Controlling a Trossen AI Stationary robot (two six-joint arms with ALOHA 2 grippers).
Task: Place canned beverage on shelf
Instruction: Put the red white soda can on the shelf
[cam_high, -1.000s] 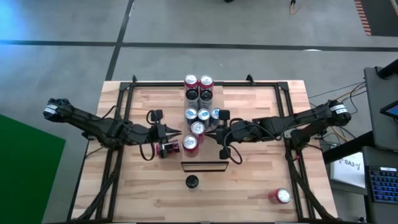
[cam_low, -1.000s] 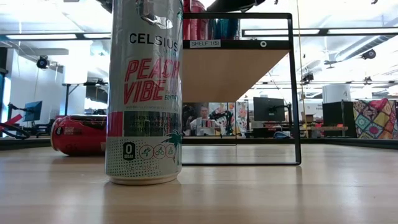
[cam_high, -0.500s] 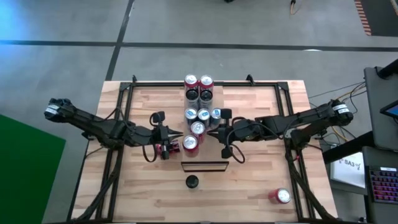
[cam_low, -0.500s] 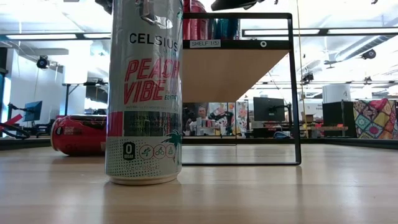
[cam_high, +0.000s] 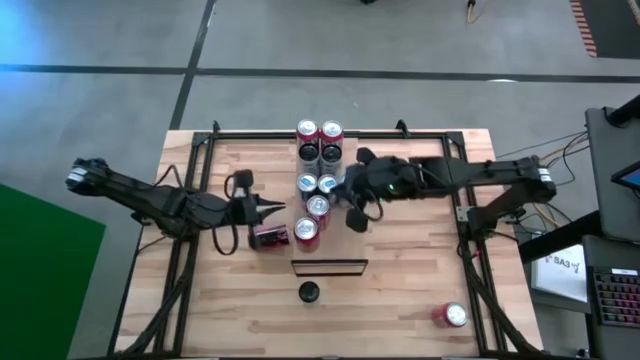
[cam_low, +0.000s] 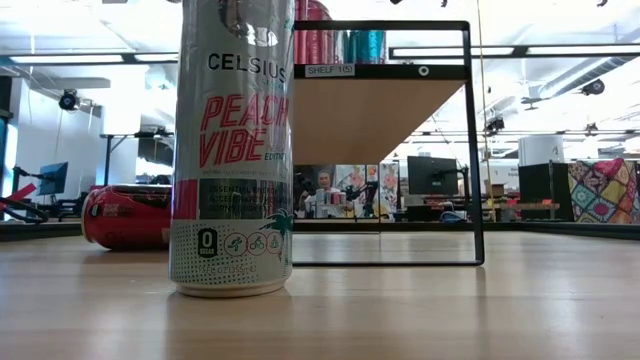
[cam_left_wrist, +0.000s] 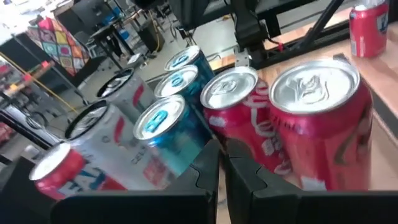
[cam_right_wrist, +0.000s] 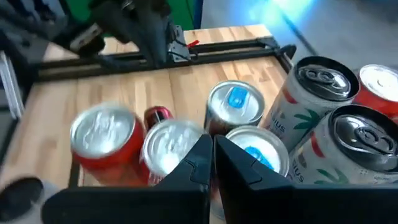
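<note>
Two closed grippers, left gripper (cam_high: 281, 208) and right gripper (cam_high: 347, 190), flank the shelf (cam_high: 322, 170)

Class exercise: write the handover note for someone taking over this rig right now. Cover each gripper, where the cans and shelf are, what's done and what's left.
Left gripper: shut, empty, beside the shelf, above a red can lying on its side on the table.
Right gripper: shut, empty, at the right side of the cans on the shelf.
Shelf: holds a row of upright cans, red, blue and white.
Left to place: the lying red can, a tall white can standing in front of the shelf, and a red can at the table's near right corner.
</note>
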